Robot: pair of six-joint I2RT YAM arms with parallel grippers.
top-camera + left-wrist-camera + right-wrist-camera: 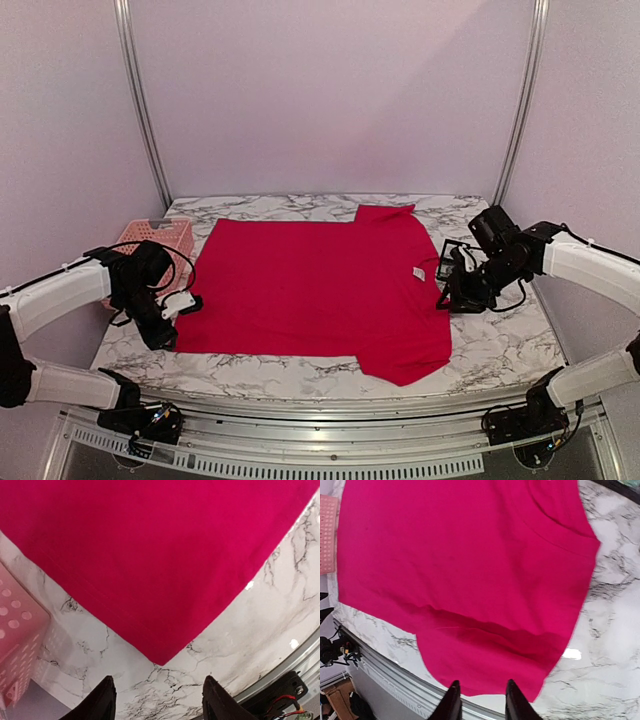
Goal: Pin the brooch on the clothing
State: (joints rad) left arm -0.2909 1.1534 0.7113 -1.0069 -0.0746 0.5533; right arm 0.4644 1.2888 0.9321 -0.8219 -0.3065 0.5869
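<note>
Presently, shirt [310, 290] flat on table [500, 350]; basket [160, 235] near far hem corner. Left claw [157, 700] released, over bare marble off near hem corner. Right claw [481, 702] released, beside collar [425, 268].

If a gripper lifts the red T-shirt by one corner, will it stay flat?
Probably it would hang limp: the T-shirt lies flat with soft folds near the sleeve. Pushed, it would likely bunch up rather than slide on the marble table.
</note>
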